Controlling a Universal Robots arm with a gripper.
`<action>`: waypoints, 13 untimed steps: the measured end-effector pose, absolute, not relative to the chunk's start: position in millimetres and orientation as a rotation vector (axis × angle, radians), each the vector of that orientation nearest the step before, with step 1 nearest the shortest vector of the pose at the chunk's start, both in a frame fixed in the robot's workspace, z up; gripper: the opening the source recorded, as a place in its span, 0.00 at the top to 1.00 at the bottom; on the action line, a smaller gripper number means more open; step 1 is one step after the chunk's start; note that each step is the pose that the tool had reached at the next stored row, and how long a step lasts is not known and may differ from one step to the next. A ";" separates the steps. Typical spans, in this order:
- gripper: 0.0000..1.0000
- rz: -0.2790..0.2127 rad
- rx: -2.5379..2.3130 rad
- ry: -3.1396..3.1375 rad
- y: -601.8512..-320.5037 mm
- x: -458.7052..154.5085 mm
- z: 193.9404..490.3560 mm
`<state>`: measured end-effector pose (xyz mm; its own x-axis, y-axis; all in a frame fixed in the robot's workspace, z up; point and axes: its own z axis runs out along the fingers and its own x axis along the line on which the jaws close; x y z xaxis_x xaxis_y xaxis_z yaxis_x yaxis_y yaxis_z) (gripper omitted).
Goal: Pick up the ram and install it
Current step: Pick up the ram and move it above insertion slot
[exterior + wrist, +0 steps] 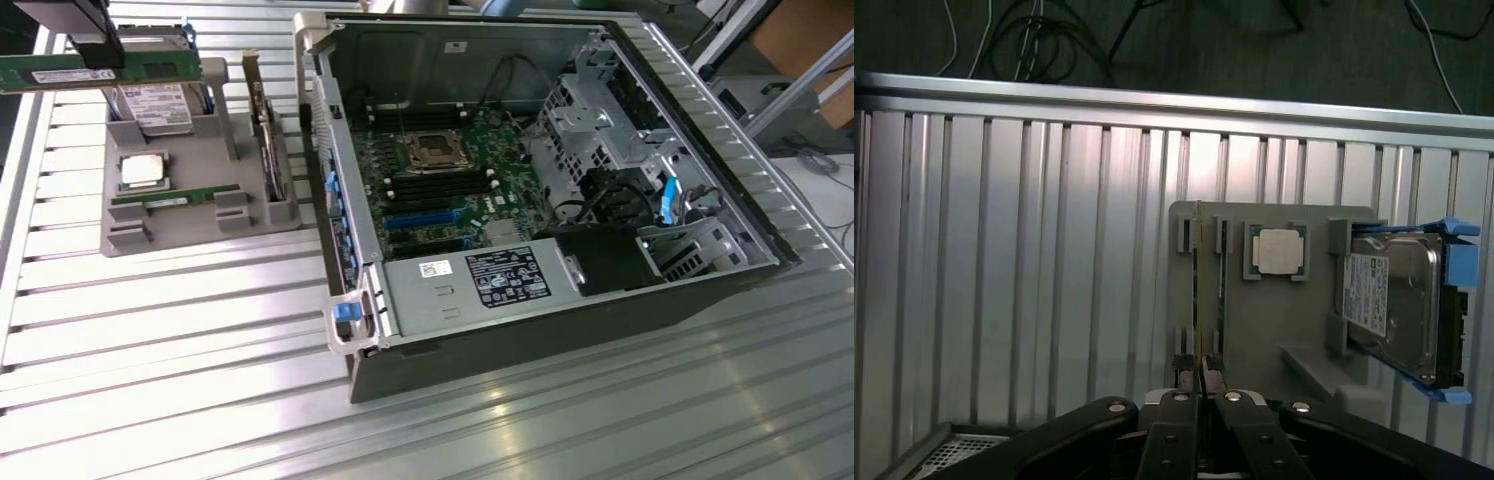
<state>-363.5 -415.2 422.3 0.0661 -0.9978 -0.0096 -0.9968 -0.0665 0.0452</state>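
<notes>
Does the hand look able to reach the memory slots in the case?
Probably yes: the hand grips the ram, the case lies open upward, and nothing visible covers the slots.

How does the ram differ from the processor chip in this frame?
The ram is a long, narrow green stick; the processor is a square silver chip. The ram is held in the fingers above the tray; the processor lies flat in a tray recess. Neither sits in the computer case.

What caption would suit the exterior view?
Hand holds the ram above the grey parts tray, beside the open computer case on a slatted metal table.
</notes>
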 end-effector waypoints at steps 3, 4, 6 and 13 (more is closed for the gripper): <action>0.88 -0.059 2.274 -2.128 -415.3 -363.5 425.9; 0.88 -0.059 2.274 -2.128 -415.2 -363.5 426.8; 0.88 -0.059 2.274 -2.128 -415.2 -363.5 429.5; 0.88 -0.059 2.274 -2.128 -415.2 -363.5 441.1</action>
